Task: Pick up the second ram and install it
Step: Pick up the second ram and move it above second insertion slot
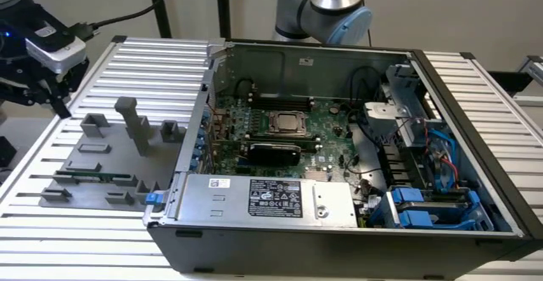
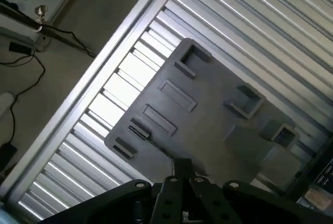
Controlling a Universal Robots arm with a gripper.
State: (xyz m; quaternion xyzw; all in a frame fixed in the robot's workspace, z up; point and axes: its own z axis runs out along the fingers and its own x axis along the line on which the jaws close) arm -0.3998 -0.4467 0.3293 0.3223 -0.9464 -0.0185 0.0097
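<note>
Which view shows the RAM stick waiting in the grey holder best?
The exterior view: the second ram lies as a thin green strip in the grey holder at the exterior view's left. The wrist view looks down on the holder, but the stick cannot be told apart among its slots.

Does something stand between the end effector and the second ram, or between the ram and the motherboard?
Nothing visible blocks the end effector from the narrow green ram stick lying in the grey plastic holder tray. The computer case's metal side wall stands between ram and green motherboard.
</note>
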